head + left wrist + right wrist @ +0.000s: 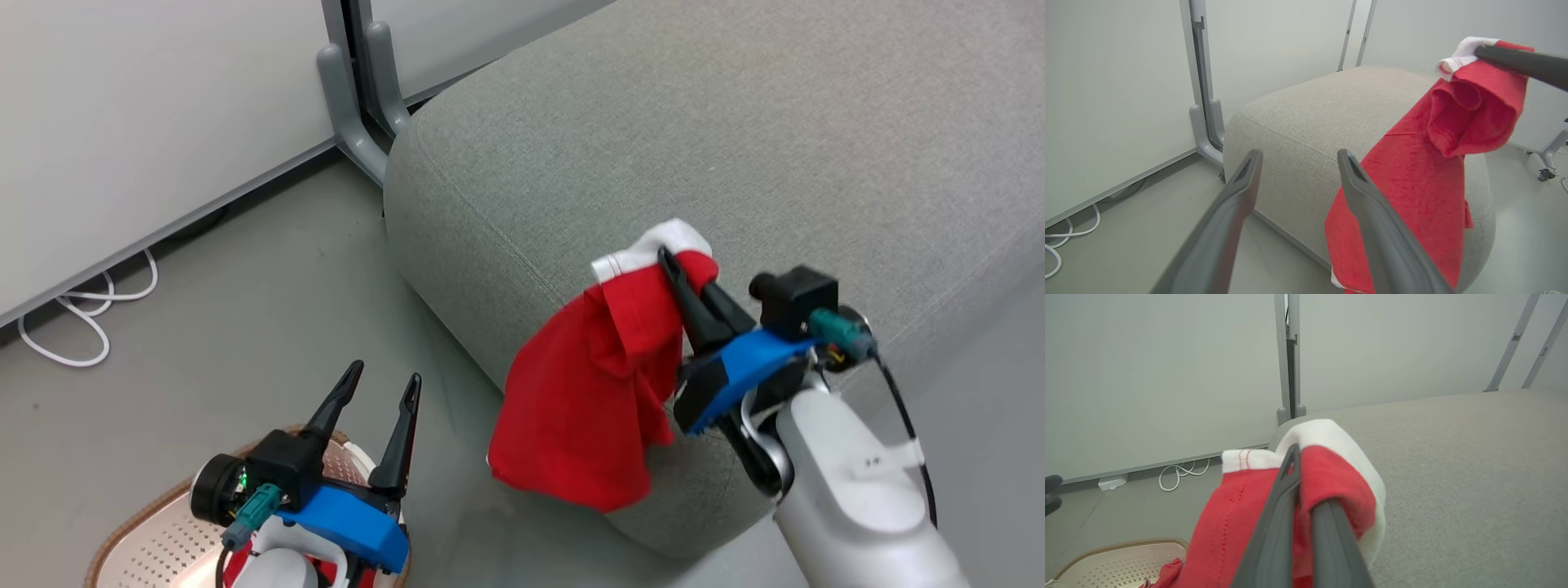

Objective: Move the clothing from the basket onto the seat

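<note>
Your right gripper [676, 263] is clamped on the white-striped red garment [588, 392], held at the grey seat's [735, 147] near corner; the cloth hangs down the cushion's side toward 7 o'clock. Your left gripper [385, 371], fingers apart and empty, hovers over the basket [155, 531] at 8 o'clock, its wrist hiding most of a red scrap [235, 567], probably the second garment. A partition foot [351, 114] stands at 11 o'clock, and a white cable [90, 318] lies at 9.

Bright, soft, even indoor light; only faint shadows on the smooth grey floor [245, 310]. Wrist views bow straight lines near edges.
</note>
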Robot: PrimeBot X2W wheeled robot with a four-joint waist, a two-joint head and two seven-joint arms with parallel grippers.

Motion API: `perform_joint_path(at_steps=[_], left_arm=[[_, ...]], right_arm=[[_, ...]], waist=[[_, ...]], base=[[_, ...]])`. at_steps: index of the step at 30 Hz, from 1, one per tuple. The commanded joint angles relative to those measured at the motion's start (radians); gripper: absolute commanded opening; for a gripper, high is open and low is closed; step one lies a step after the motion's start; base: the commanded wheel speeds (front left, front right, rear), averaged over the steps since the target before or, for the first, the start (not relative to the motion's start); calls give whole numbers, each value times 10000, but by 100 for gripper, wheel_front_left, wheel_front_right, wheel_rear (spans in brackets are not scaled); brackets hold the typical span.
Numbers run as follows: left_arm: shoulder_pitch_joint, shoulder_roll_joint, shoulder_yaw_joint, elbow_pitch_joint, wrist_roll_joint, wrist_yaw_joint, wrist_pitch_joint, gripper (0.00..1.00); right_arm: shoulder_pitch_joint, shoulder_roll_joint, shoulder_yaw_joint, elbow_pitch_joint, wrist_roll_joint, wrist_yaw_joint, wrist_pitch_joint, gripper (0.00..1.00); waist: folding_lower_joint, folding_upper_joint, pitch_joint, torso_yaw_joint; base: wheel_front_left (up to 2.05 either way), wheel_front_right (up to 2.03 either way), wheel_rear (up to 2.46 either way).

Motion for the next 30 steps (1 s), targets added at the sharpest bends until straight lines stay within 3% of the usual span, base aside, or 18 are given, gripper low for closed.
perform_joint_path(at_steps=[1,6,10,18,25,30], left_arm=[[-38,91,105,-81,99,-12,-48,100],[21,244,361,-330,263,-12,-48,100],[-326,414,226,-585,447,-12,-48,100],[-1427,927,-628,-957,474,-12,-38,100],[-2526,1437,-1200,-1383,508,-11,163,100],[-3061,1683,-1504,-1641,462,-11,277,100]], right_arm=[[-438,-2,33,91,356,5,223,0],[-2190,-5,-352,489,438,5,678,0],[-3608,-426,-1170,971,331,3,762,0],[-5580,-1973,-3775,1890,21,5,444,0],[-5966,-2807,-5922,2487,-580,5,-102,0],[-5525,-2872,-6930,3179,-906,3,-331,0]], waist=[[0,0,137,6],[0,0,605,-1],[0,0,1224,383],[0,0,2830,1572],[0,0,4138,2374],[0,0,4747,2709]], base=[[0,0,0],[0,0,0],[0,0,0],[0,0,0],[0,0,0],[0,0,0]])
